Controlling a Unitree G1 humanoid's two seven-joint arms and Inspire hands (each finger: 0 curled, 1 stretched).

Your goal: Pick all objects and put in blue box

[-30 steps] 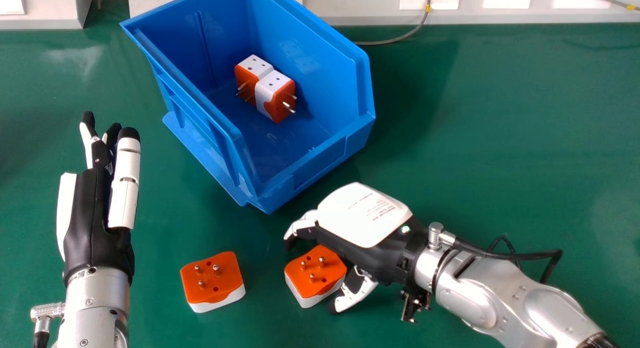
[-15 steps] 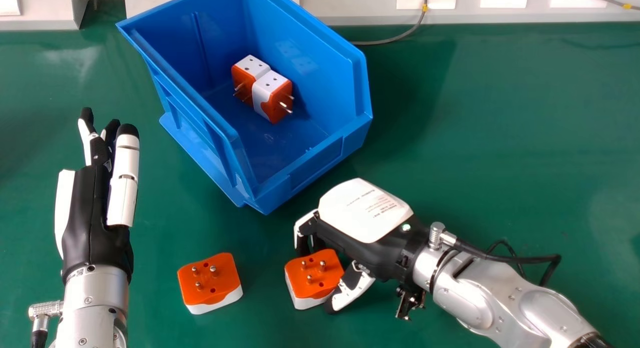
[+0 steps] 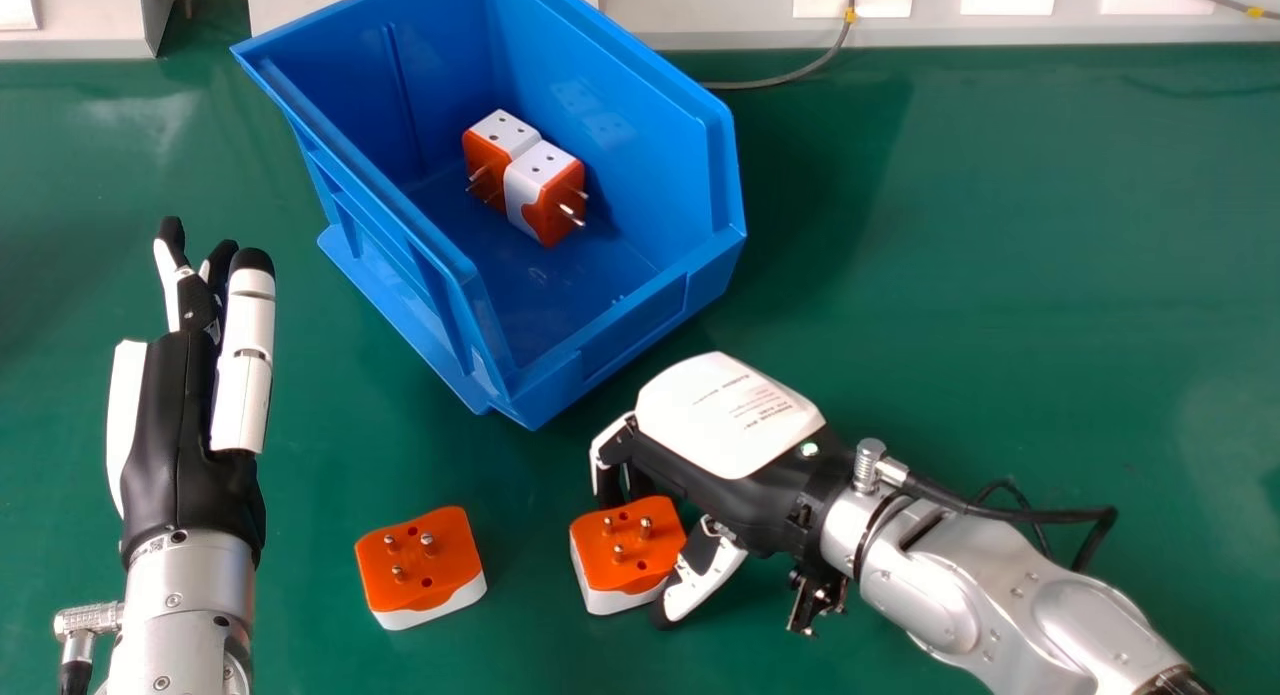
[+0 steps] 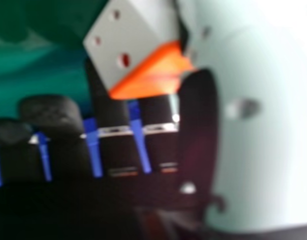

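My right hand [image 3: 728,420] is low over the table in the head view, its fingers and thumb curled around an orange-and-white plug adapter [image 3: 635,570] that stands pins up. The right hand view has the same adapter [image 4: 136,37] between the fingers and thumb of my right hand [image 4: 53,115]. Another adapter [image 3: 425,580] lies pins up to the left, untouched. Inside the blue box [image 3: 540,285] two adapters [image 3: 545,180] rest side by side. At the far left my left hand [image 3: 180,435] has straight fingers and holds nothing.
The blue box stands just beyond my right hand, its low front edge facing it. A grey cable [image 3: 790,78] runs to a socket at the wall behind. Green table [image 3: 1000,265] extends to the right of the box.
My right hand's fingers have curled in toward the adapter and its thumb has come against it; the adapter has turned slightly. The left hand holds its pose.
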